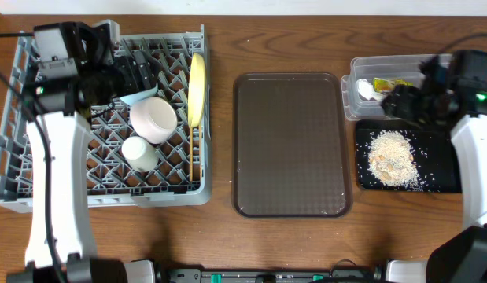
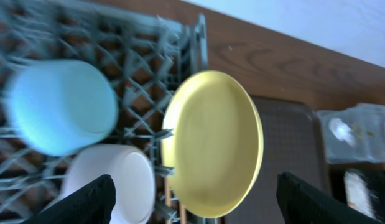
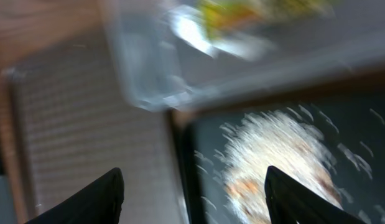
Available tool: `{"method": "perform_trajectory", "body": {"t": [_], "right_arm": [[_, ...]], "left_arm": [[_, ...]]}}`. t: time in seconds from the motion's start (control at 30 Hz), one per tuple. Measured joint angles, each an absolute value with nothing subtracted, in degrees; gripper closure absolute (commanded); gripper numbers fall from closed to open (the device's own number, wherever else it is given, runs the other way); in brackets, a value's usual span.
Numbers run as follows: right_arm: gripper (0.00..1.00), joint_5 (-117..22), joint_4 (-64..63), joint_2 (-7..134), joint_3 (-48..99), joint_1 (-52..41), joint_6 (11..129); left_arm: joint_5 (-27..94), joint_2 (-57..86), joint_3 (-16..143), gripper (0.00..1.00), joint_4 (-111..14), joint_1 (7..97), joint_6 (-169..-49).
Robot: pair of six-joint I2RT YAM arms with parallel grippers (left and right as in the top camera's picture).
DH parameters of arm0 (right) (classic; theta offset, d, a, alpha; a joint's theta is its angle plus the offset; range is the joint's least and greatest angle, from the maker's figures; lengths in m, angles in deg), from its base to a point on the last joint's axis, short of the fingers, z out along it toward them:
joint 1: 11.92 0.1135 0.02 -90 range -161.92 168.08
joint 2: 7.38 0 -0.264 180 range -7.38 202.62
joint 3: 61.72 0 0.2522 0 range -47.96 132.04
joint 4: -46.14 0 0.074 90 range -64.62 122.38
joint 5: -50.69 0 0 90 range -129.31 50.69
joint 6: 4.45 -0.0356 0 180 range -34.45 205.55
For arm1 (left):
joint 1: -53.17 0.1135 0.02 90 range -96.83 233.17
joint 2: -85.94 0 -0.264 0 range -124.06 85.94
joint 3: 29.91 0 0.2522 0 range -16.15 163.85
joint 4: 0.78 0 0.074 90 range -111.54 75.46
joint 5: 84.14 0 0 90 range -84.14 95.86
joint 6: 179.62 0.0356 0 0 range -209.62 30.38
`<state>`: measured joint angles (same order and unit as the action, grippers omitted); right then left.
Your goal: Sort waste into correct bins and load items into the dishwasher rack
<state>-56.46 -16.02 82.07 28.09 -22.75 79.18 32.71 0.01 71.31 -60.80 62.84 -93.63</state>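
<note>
The sorting job is judged to be still under way. The dishwasher rack (image 1: pixel 109 196) is seen at the left of the surface, loaded with the yellow plate (image 1: pixel 197 86) set on edge along its right side, the white bowl (image 1: pixel 154 118), the small pale cup (image 1: pixel 139 152) and the light blue bowl (image 2: pixel 61 115). What appear to be the chopsticks (image 1: pixel 190 157) are laid below the plate.

At the right, the snack wrapper (image 1: pixel 389 83) and the white scrap (image 1: pixel 367 91) are held in the clear tub (image 1: pixel 355 79). The food scraps (image 1: pixel 392 157) are heaped in the black tray (image 1: pixel 365 134) just beside it. Nothing is seen on the brown serving tray (image 1: pixel 290 145) between rack and bins.

The left tool (image 2: pixel 201 205) is hung above the rack with its fingers spread wide and nothing gripped. The right tool (image 3: pixel 192 199), shown in a blurred view over the border of tub and black tray, is likewise spread wide and empty.

No loose item is seen. The next move is judged to call for the left arm to be lowered over the rack and the right onto the food scraps in the black tray.
</note>
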Motion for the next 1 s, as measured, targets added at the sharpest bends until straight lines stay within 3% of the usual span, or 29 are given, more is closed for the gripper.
{"method": "perform_trajectory", "body": {"t": [0.17,0.3,0.47,0.63,0.87,0.9,1.0], "right_arm": [[0.17,-56.65,-11.89,82.07,28.09,-15.14,82.39],[0.01,-54.64,-15.87,82.07,28.09,-11.66,83.99],[0.01,-52.52,-23.65,82.07,28.07,-11.49,84.51],[0.01,-50.21,-26.99,81.02,27.46,-11.49,83.59],[0.01,-48.81,-15.12,64.32,14.83,-11.49,82.85],[0.01,-48.43,-12.83,60.35,12.16,-11.49,82.81],[0.01,-46.60,-8.39,50.29,5.91,-11.49,82.76]], "left_arm": [[22.57,1.83,71.33,0.15,-67.40,58.69,-93.59],[18.94,0.84,71.29,0.15,-77.26,57.16,-93.70],[16.95,1.04,71.03,0.15,-85.37,57.34,-94.27],[15.99,6.42,65.71,0.15,-83.18,57.36,-93.61],[14.11,28.82,50.98,0.15,-72.62,57.36,-92.10],[14.00,32.80,48.82,0.03,-71.29,57.36,-92.12],[13.78,43.92,43.42,0.03,-68.19,57.36,-91.88]]}}
